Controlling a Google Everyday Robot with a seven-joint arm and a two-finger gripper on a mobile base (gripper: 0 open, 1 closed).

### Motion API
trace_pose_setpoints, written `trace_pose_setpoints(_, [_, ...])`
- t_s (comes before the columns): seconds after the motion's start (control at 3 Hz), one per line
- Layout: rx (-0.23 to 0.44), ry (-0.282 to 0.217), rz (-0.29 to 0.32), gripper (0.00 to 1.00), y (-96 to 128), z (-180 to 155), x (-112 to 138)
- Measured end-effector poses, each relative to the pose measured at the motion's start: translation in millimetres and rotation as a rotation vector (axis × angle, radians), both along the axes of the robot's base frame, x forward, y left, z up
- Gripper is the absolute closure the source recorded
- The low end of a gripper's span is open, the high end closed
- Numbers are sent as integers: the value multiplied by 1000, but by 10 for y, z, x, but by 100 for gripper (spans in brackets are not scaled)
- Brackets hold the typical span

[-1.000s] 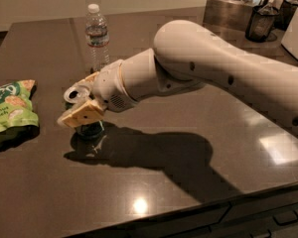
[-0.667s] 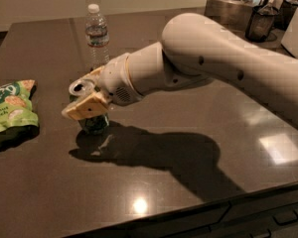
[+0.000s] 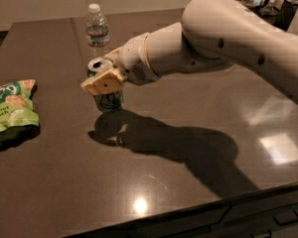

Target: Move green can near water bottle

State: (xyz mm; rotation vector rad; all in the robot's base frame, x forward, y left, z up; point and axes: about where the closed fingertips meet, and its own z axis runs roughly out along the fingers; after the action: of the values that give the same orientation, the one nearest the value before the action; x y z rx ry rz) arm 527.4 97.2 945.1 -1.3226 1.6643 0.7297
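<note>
Single white arm (image 3: pixel 223 29) reaches in from the right edge across a dark glossy worktop (image 3: pixel 54 182). The gripper (image 3: pixel 103 76) is at left-centre, just in front of the water bottle (image 3: pixel 97 31). The fingers are pinching the green can (image 3: pixel 109 100). The tan near finger (image 3: pixel 102 84) lies across the can's upper front, and the far finger is mostly hidden behind it. The can is upright, its silver top with the opening showing above the tan finger and its dark green body with pale swirls showing below. Cannot tell if the can base touches the worktop or sits just off it. A dark shadow spreads right under it and runs on to the right under the arm. The can is near the bottle, on the camera side of it, not touching. The bottle stands upright toward the far edge of the worktop: clear, white cap, pale label band, taller than the can. A light-green snack bag (image 3: pixel 10 113) lies flat at the left edge, well apart from the can and gripper. Bright light spots reflect on the worktop near the front and right.
</note>
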Motion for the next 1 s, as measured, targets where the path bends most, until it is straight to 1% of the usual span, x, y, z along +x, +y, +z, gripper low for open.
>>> trace_pose_setpoints(0.33, [28,-13,-56,100,-18,32,274])
trace_pose_setpoints(0.67, [57,-29,-106,100,54,13,564])
trace_pose_setpoints(1.0, [58,-47,-149,100,157,-44,855])
